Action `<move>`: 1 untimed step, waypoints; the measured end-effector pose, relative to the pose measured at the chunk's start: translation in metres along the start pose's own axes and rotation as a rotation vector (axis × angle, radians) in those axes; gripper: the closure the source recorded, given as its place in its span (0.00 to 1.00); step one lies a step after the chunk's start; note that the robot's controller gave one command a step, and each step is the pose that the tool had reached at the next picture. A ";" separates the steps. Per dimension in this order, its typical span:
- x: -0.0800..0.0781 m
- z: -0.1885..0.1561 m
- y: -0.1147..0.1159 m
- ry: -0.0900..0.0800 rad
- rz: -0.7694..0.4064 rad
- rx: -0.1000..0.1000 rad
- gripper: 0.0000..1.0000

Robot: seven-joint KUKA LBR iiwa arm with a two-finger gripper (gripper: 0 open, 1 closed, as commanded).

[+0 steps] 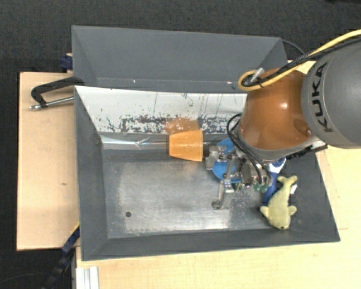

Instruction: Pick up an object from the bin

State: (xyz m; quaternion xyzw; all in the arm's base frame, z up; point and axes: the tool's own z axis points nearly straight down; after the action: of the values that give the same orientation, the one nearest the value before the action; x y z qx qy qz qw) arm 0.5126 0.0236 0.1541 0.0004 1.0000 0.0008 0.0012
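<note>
Orange wrist cover (275, 116) at the bin's (156, 200) 3 o'clock; gripper (225, 196) low beside a blue thing (218, 168).
How open it is cannot be told. Centre on the blue thing, avoiding the orange cup (186, 145) at 10 o'clock and the yellow plush (281, 205) at 4.

The grey metal bin (144, 191) lies open on the left; an orange plastic cup (186, 145), a blue plastic piece (218, 164) and a yellow plush toy (280, 206) crowd the right.

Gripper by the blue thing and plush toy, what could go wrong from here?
The gripper sits low among crowded things. The blue thing, partly hidden under the wrist, might get pushed rather than grasped. The orange cup lies on its side close by and could roll if bumped. The yellow plush toy might snag.
</note>
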 end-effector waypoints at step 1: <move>-0.083 0.009 -0.023 -0.009 -0.030 0.002 0.00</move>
State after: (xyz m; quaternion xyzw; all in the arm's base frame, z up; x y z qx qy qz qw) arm 0.5959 0.0001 0.1450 -0.0144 0.9999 -0.0002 0.0057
